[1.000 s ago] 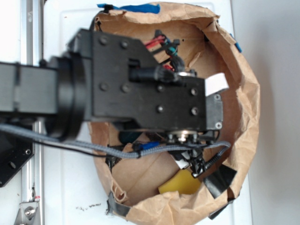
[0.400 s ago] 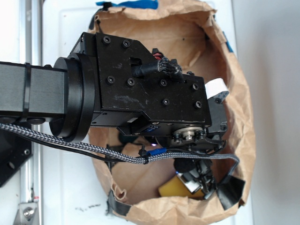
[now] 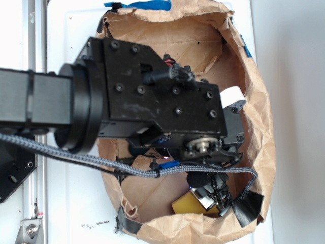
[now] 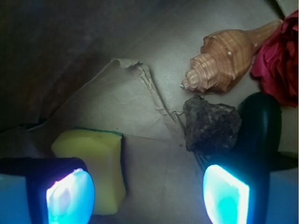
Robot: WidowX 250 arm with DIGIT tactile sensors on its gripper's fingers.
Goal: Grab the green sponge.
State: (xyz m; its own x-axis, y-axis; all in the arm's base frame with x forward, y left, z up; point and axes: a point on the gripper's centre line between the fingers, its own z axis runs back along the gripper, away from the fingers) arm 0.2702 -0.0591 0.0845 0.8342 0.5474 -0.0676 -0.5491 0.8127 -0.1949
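Down inside a brown paper bag (image 3: 264, 127) set on a white counter (image 3: 76, 203), arm (image 3: 30, 96) reaching in from the left of the exterior view. Tool (image 4: 147, 191) spread wide in the wrist view, two glowing blue pads (image 4: 70, 196) low in the frame with bare bag floor between them, nothing pinched.

Sponge (image 4: 100, 163) flat on the bag floor, yellow with a thin green edge along its top, lying toward the left pad: lower corner tucked against or under that pad, most of the block up and slightly inward of it. Not centred in the gap; more of the gap empty on the right side. Long axis running roughly up the frame, so roughly across the closing line rather than along it, though hard to be sure with the near end hidden. In the exterior view, only a yellow patch (image 3: 190, 203) showing beneath the tool at the bag's lower rim.

Near the right pad: a dark rock (image 4: 212, 123), a green capsule (image 4: 261, 126) just behind that pad, a seashell (image 4: 224, 58) and red flower (image 4: 280, 51) beyond.

Likely needed: a shift toward the sponge before closing, to centre it and keep clear of the rock.
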